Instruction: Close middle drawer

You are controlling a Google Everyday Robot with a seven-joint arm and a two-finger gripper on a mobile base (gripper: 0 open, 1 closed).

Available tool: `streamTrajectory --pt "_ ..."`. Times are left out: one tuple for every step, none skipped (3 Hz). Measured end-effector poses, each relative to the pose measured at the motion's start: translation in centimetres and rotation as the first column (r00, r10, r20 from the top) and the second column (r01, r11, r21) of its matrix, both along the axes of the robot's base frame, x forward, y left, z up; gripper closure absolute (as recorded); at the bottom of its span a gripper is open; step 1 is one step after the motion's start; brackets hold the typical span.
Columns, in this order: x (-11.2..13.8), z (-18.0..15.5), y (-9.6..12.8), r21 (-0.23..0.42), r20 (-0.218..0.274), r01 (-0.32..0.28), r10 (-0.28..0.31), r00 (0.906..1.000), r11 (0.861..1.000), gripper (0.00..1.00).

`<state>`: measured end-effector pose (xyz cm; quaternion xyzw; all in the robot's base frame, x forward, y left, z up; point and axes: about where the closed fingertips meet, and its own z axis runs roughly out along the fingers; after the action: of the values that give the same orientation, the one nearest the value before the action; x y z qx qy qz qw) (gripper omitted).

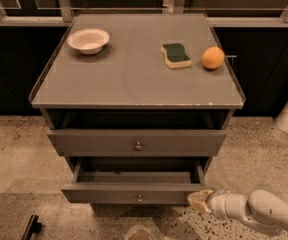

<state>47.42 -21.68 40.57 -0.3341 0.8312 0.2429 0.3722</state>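
Listing first the middle drawer: standing pulled well out of the grey cabinet, showing a plain grey inside, and carrying a small round knob at the centre of its low front panel.

Noting above it a taller drawer: sitting out only a little, showing a dark gap over its front, and bearing a like knob.

Entering the hand: hanging low at the lower right, pointing left, and lying right at the right end of the middle drawer's front panel. Not being able to tell whether touching the panel or just beside it. The hand being shut, and seeing nothing held in it.

Recording the white arm: reaching in from the lower right corner, low over the speckled floor.

Itemising the counter, forming the cabinet's flat grey top:
- carrying a white bowl near the back left, sitting upright;
- carrying a green and yellow sponge toward the back right, lying flat;
- carrying an orange just beside the sponge, on its right, the two being apart.

Adding a small black object lying on the floor at the lower left, too cropped for naming.
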Motion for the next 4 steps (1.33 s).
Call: streamTrajectory --pt "3.1 -0.5 0.2 -0.002 0.008 0.011 -0.011 0.9999 1.0 1.0" --pt "6.0 0.0 1.2 0.006 0.047 0.015 -0.016 0.9988 1.0 1.0" --pt "8.6 0.6 2.3 -0.012 0.075 0.013 -0.013 0.9971 1.0 1.0" --pt "9.8 1.1 2.8 -0.022 0.089 0.018 -0.016 0.9959 1.0 1.0"
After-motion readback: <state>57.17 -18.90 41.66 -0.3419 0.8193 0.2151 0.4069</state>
